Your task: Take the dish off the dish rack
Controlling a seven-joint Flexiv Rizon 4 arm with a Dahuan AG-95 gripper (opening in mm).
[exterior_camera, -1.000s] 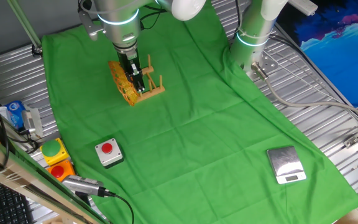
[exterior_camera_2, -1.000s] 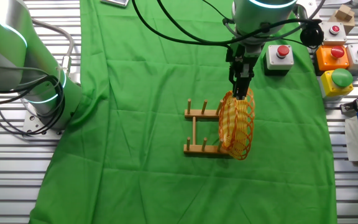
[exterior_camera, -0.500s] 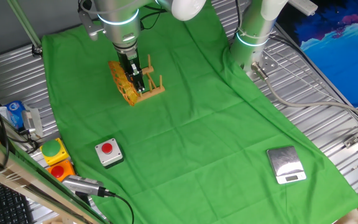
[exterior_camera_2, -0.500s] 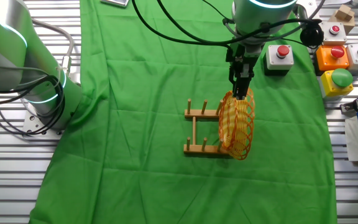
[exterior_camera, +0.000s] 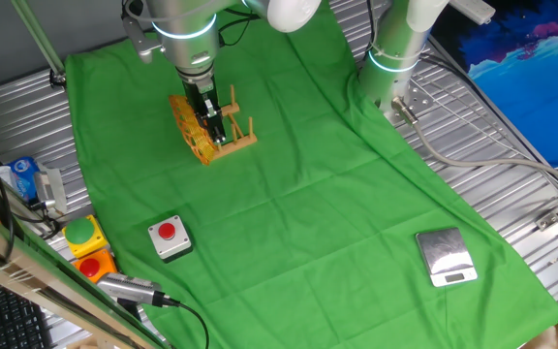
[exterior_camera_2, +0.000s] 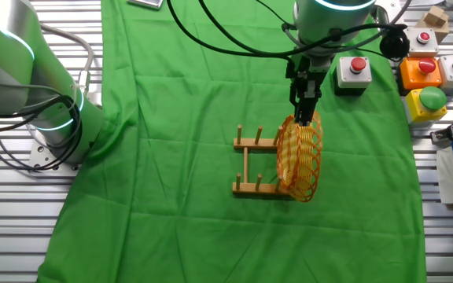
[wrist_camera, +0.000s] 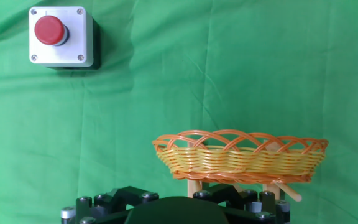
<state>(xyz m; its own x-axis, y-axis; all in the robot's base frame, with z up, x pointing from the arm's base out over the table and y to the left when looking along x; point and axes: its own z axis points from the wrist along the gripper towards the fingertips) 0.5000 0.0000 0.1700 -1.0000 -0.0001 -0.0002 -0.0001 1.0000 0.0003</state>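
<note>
The dish is a yellow woven basket-plate that stands on edge in the small wooden dish rack at the far left of the green cloth. In the other fixed view the dish leans at the right end of the rack. My gripper comes down from above with its black fingers at the dish's upper rim. The fingers overlap the rim, and I cannot make out whether they clamp it. The hand view shows the dish side-on with rack pegs under it; my fingertips are out of view there.
A grey box with a red button sits on the cloth, also in the hand view. A silver scale lies at the near right. A second arm's base stands at the cloth's far edge. Yellow and orange button boxes sit beside the cloth.
</note>
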